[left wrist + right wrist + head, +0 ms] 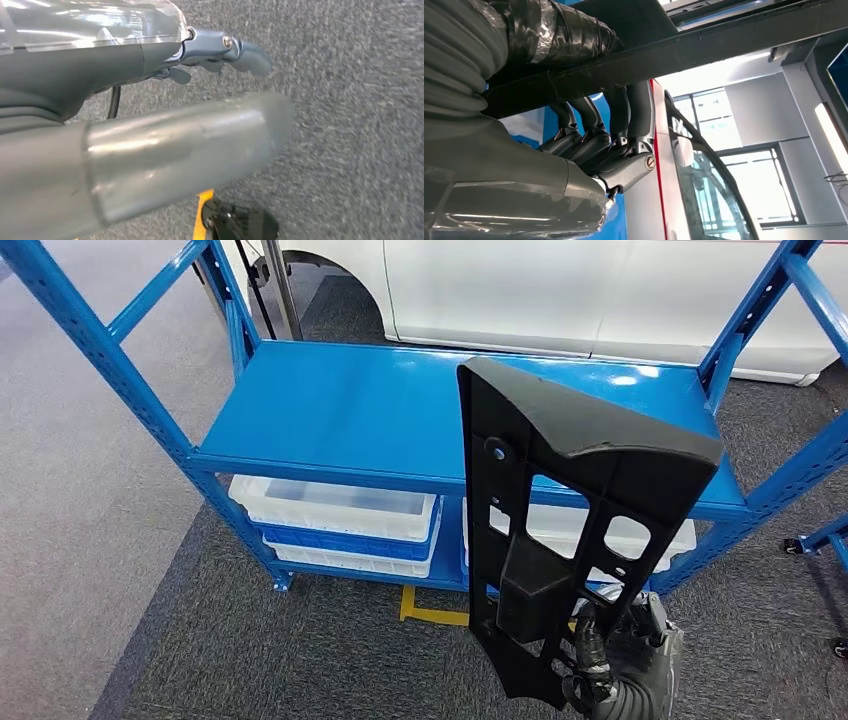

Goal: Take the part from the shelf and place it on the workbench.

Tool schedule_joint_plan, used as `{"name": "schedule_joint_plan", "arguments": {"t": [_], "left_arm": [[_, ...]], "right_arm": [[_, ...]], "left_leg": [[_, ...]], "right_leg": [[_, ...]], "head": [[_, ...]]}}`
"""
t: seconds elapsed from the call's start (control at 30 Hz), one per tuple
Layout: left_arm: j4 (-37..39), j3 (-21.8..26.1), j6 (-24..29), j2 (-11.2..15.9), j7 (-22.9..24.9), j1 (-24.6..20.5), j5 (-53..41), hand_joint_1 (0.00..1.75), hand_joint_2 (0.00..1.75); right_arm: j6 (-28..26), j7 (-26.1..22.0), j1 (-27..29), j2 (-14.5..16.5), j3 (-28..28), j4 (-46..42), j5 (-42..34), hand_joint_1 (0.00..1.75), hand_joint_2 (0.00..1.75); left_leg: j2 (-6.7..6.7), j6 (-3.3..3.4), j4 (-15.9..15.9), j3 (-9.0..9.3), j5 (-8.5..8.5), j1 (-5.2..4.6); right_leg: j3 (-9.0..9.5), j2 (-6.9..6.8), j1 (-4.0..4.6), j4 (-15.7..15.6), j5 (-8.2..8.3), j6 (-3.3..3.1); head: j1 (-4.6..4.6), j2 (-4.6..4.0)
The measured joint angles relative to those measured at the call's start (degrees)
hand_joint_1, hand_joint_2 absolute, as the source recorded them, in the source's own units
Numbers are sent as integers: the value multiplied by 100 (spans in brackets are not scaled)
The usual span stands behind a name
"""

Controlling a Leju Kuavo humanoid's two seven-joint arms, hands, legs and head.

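Right hand [610, 665]: low in the head view, fingers [589, 142] wrapped around the black part [560, 510], holding it upright.
Left hand [220, 55]: over carpet, grip unclear.

Car workshop: blue steel shelf [400, 410], white car [560, 290], grey carpet floor [80, 490].

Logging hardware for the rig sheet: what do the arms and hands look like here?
Left hand: grey-blue metal fingers with a screw, clear plastic cover, thick grey thumb. Right hand: dark fingers, grey ribbed cover, black-taped thumb, clear plastic wrap.
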Motion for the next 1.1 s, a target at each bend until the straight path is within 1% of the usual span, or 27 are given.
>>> {"name": "schedule_joint_plan", "arguments": {"t": [0.03,0.07,0.1,0.17,0.2,0.23,0.27,0.3,0.33,0.37,0.4,0.43,0.5,0.53,0.57,0.6,0.67,0.7,0.73,0.77,0.8,0.87,0.93,1.0,1.03,1.07,1.1], "left_arm": [[0,0,-2,1,3,-1,-2,0,0],[0,1,-6,-1,6,-2,-4,0,0],[0,1,-11,-2,8,-3,-7,0,0],[0,3,-28,-2,3,-2,-13,0,0],[0,4,-37,-2,-6,-1,-18,0,0],[0,4,-46,-3,-18,1,-29,0,0],[0,5,-51,-6,-34,3,-41,0,0],[0,5,-54,-9,-47,4,-52,0,0],[0,6,-54,-10,-57,5,-60,0,0],[0,8,-53,-11,-63,7,-61,0,0],[0,14,-52,-11,-65,8,-58,0,0],[0,22,-52,-10,-66,8,-54,0,0],[0,46,-52,-10,-63,5,-28,0,0],[0,63,-52,-13,-63,4,-13,0,0],[0,83,-52,-17,-63,4,0,0,0],[0,106,-50,-22,-64,8,10,0,0],[0,147,-40,-30,-66,22,22,0,0],[0,164,-35,-30,-67,30,26,0,0],[0,180,-32,-30,-68,36,26,0,0],[0,199,-31,-32,-70,40,26,0,0],[0,222,-31,-33,-73,40,26,0,0],[-2,266,-29,-33,-81,46,31,0,0],[-4,294,-24,-31,-91,62,39,0,0],[-5,314,-17,-37,-95,63,41,0,0],[-5,323,-14,-42,-97,52,36,0,0],[-6,328,-13,-46,-102,42,31,0,0],[-6,332,-10,-51,-107,39,27,0,0]], "right_arm": [[-1,-9,6,1,-2,-2,5,175,175],[1,-20,11,2,-5,-3,11,175,175],[3,-30,16,2,-10,-5,16,175,175],[30,-39,27,2,-23,-6,5,175,175],[79,-37,34,2,-35,-6,-34,175,175],[146,-35,40,2,-47,-6,-88,175,175],[228,-38,45,2,-63,-6,-156,175,175],[302,-46,47,2,-79,-6,-217,175,175],[361,-58,49,2,-95,-7,-261,175,175],[412,-75,55,4,-115,-9,-298,175,175],[451,-93,69,8,-137,-11,-328,175,175],[488,-111,91,15,-162,-15,-359,175,175],[540,-149,168,44,-223,-27,-405,175,175],[563,-167,217,66,-264,-43,-425,175,175],[590,-187,267,95,-311,-65,-442,175,175],[625,-209,318,130,-363,-90,-462,175,175],[731,-251,438,215,-487,-143,-500,175,175],[800,-270,511,264,-565,-170,-514,175,175],[878,-285,587,322,-662,-203,-523,175,175],[960,-298,657,389,-768,-238,-529,175,175],[1042,-311,717,467,-883,-275,-533,175,175],[1205,-336,801,638,-1105,-349,-538,175,175],[1386,-351,853,807,-1305,-403,-532,175,175],[1558,-357,913,959,-1477,-443,-525,175,175],[1622,-363,949,1022,-1554,-461,-525,175,175],[1674,-369,973,1077,-1627,-475,-526,175,175],[1719,-375,986,1123,-1695,-486,-528,175,175]], "left_leg": [[10,19,-49,-20,69,16],[25,42,-94,-54,144,36],[39,59,-117,-104,210,55],[66,87,-78,-251,294,52],[87,85,-40,-333,323,53],[118,78,7,-414,345,56],[158,68,65,-497,358,65],[193,51,130,-575,363,74],[232,24,199,-644,362,77],[271,-8,269,-700,357,74],[308,-45,329,-732,352,65],[346,-80,366,-751,354,54],[421,-146,402,-759,366,55],[388,-182,445,-780,315,66],[315,-216,565,-827,191,81],[213,-244,788,-911,-4,93],[55,-272,1458,-1139,-448,103],[28,-271,1745,-1220,-570,102],[13,-255,1872,-1225,-579,99],[-6,-222,1795,-1135,-479,91],[-47,-172,1517,-956,-301,80],[-266,-30,775,-530,-17,55],[-439,42,349,-299,58,31],[-387,50,203,-239,98,17],[-315,56,113,-206,131,28],[-241,67,10,-171,164,46],[-159,71,-84,-140,190,68]], "right_leg": [[-20,6,2,32,-56,34],[-63,15,4,150,-211,65],[-137,23,-2,387,-462,91],[-310,30,-25,1047,-951,142],[-351,29,-41,1316,-1041,168],[-321,26,-58,1428,-992,194],[-194,13,-77,1344,-832,219],[13,-29,-97,1093,-651,244],[249,-117,-98,755,-570,264],[453,-203,-84,434,-556,257],[569,-272,-65,209,-613,229],[609,-298,-42,95,-687,181],[569,-219,-33,50,-677,50],[545,-173,-37,43,-644,-12],[515,-132,-41,32,-606,-72],[479,-93,-44,23,-567,-122],[399,-4,-27,29,-508,-171],[363,51,-13,34,-482,-178],[333,112,3,42,-461,-181],[311,178,21,48,-444,-179],[300,244,40,53,-431,-177],[288,366,49,55,-408,-165],[262,487,9,43,-362,-107],[239,604,-21,9,-306,-19],[221,577,-22,17,-314,9],[176,484,-13,93,-379,37],[84,356,-6,276,-508,64]], "head": [[1,0],[3,0],[4,0],[5,0],[5,0],[5,0],[5,0],[5,0],[5,0],[3,0],[1,0],[0,0],[-1,0],[0,0],[1,0],[0,0],[-1,0],[-1,0],[-1,0],[-1,0],[-1,0],[3,0],[4,0],[1,0],[2,0],[5,0],[8,0]]}}
